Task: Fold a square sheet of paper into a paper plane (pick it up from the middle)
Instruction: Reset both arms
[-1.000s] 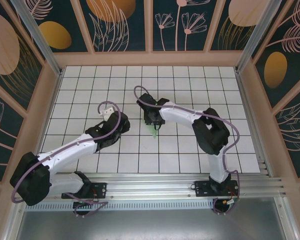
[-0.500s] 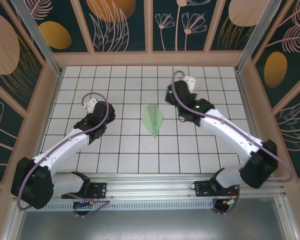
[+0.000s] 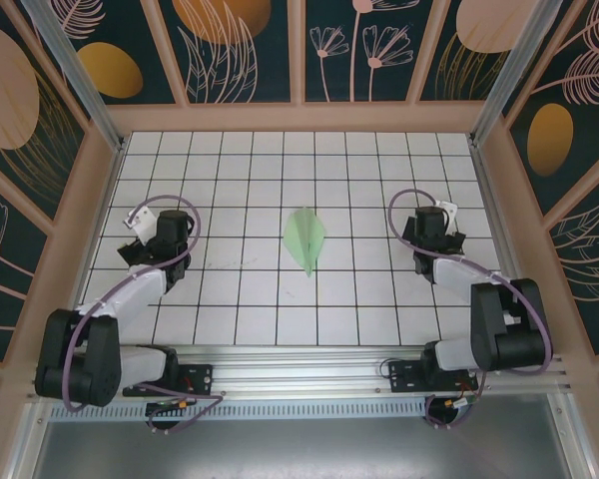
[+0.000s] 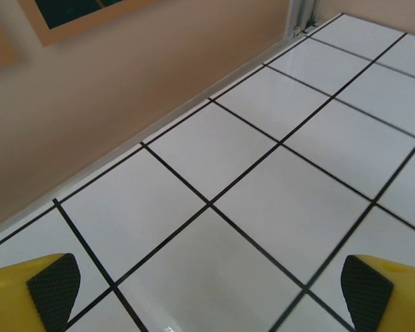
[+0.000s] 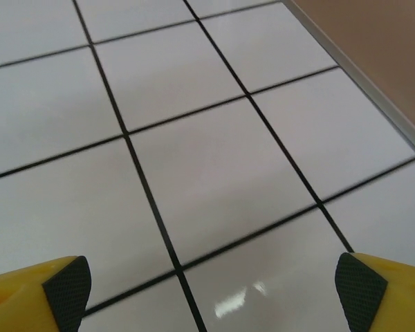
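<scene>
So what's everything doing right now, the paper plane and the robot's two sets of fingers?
paper plane: folded, lying flat on the table, nothing touching it
left fingers: wide open, empty, over bare tiles
right fingers: wide open, empty, over bare tiles

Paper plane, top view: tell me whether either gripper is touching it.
No: the paper plane lies alone mid-table, with the left gripper and right gripper well off to either side.
</scene>
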